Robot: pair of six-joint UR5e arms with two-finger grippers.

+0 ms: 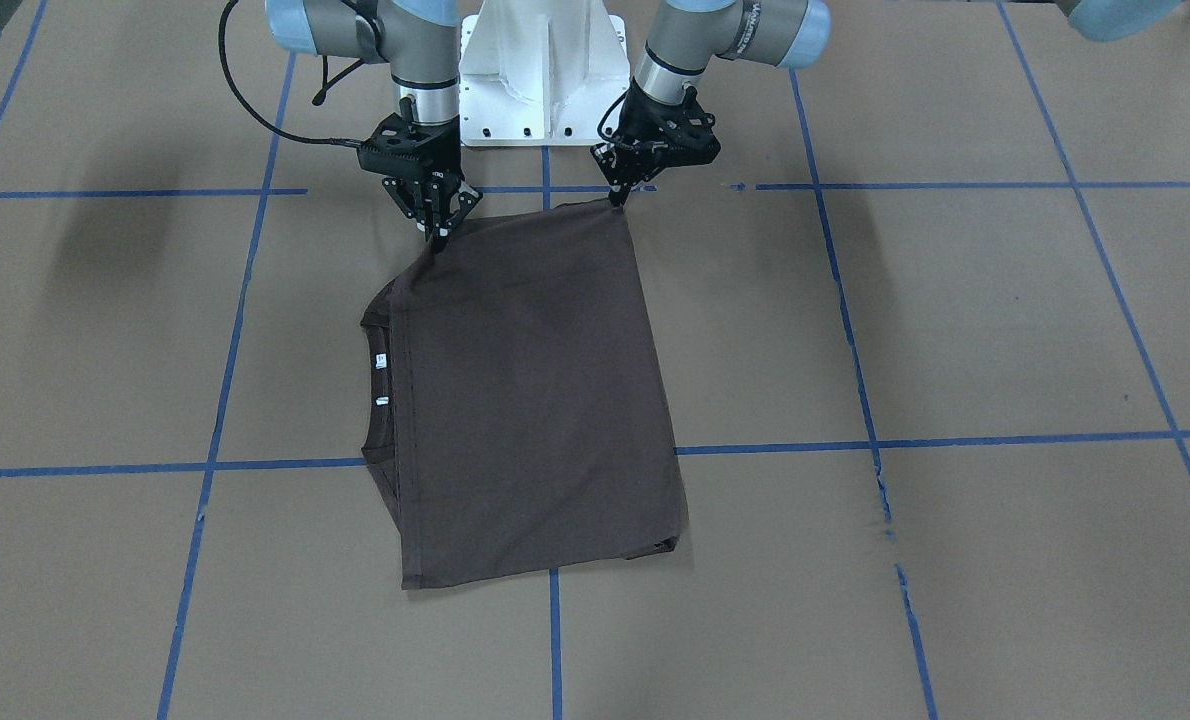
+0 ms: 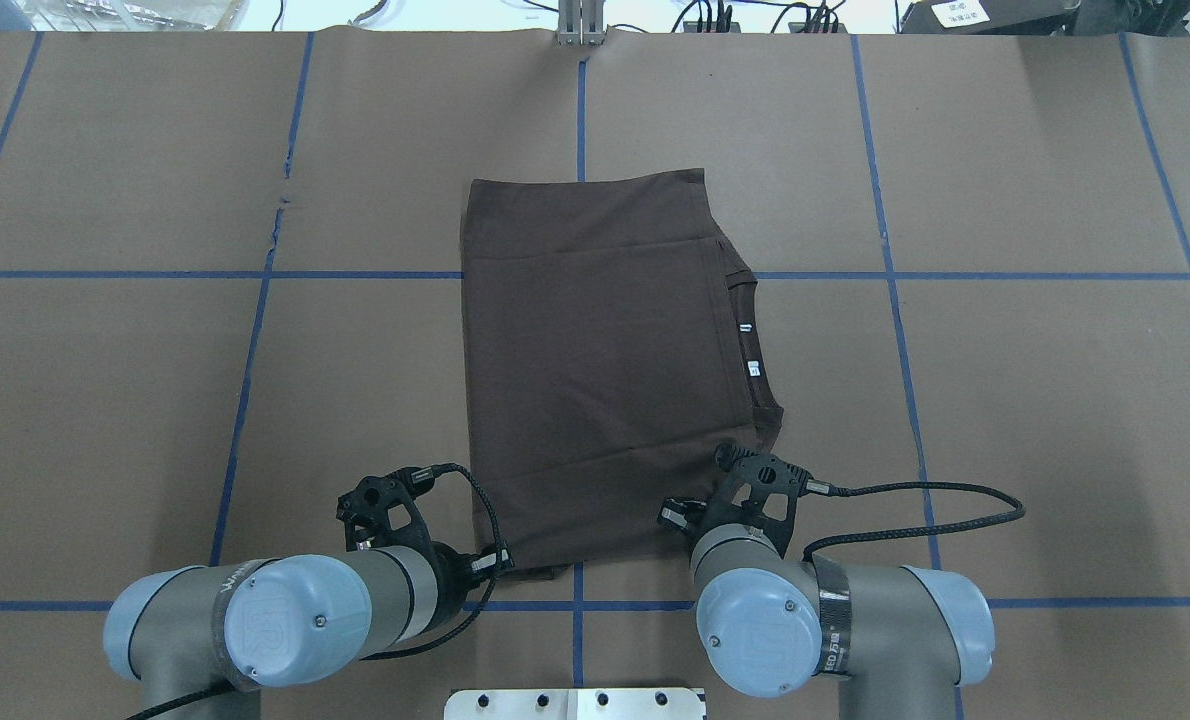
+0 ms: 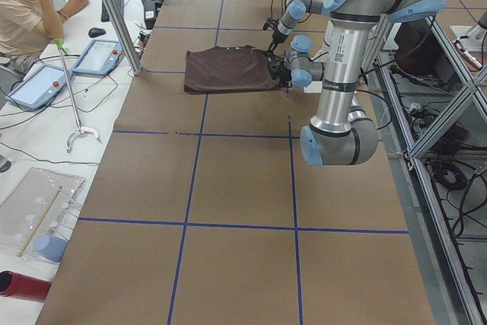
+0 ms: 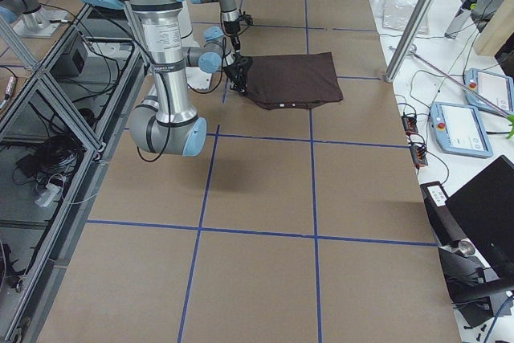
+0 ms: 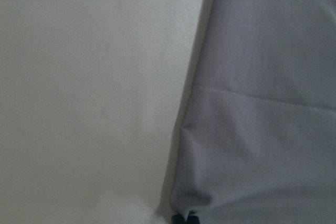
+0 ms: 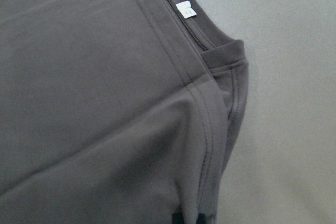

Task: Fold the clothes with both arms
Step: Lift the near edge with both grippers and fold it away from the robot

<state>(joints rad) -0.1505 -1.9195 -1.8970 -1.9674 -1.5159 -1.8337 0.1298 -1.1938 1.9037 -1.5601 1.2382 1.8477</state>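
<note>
My left gripper [image 1: 616, 200] and right gripper [image 1: 438, 238] each pinch a near corner of the shirt [image 1: 535, 390]. If one thin pinch slips while lifting, the fold would likely skew.

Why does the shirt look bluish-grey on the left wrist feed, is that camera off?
Left wrist view: the T-shirt reads washed-out blue-grey and soft, the table pale grey, likely a colour cast. Right wrist view: the T-shirt is dark grey, seams and white tag sharp. Front-facing view: brown, soft shadows on the table, no glare.
</note>
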